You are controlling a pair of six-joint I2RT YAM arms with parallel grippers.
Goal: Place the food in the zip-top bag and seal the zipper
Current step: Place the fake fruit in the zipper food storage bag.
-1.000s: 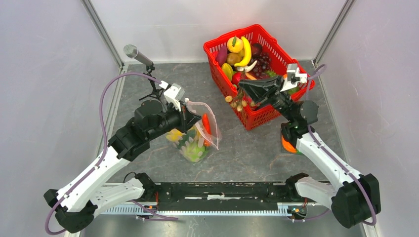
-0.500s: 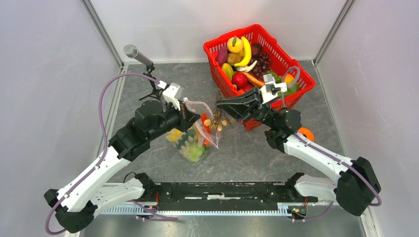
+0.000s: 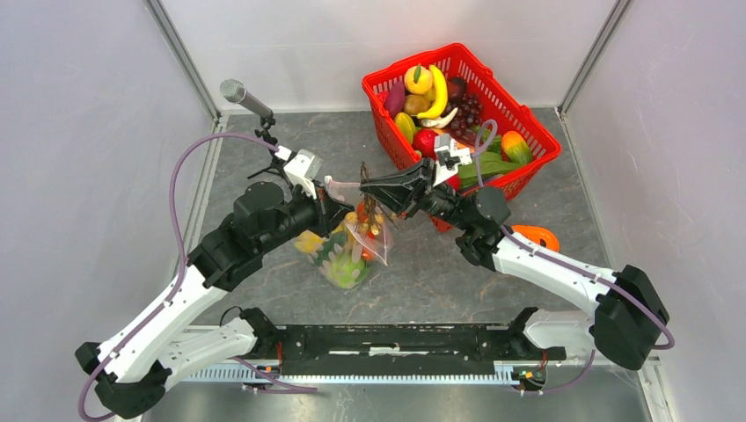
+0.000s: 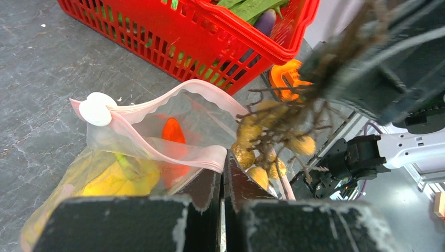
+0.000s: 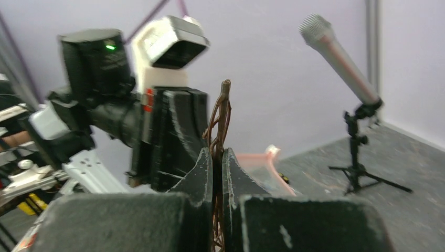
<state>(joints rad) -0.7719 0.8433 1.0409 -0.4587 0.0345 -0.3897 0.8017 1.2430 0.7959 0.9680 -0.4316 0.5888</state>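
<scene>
– So, what is your left gripper point(image 4: 223, 167) doing?
– It is pinching shut on the near lip of the zipper point(image 4: 173, 152), holding the zip-top bag point(image 3: 356, 251) with its mouth gaping, left of centre in the overhead view.
– And the right gripper point(image 3: 369, 188)?
– My right fingers are clamping tight on the brown stalk of a cluster of small yellow-brown fruits point(image 4: 270, 134). It is hanging at the bag's mouth, right of centre in my left wrist view. I cannot tell whether it is touching the plastic.
– What is lying inside?
– An orange carrot point(image 4: 172, 131) and a yellow pepper are showing through the plastic, with a green-and-white piece point(image 3: 341, 264) lower down.
– And the other food point(image 3: 427, 88)?
– It is sitting in the red basket point(image 3: 528, 132), at the upper right of the overhead view.
</scene>
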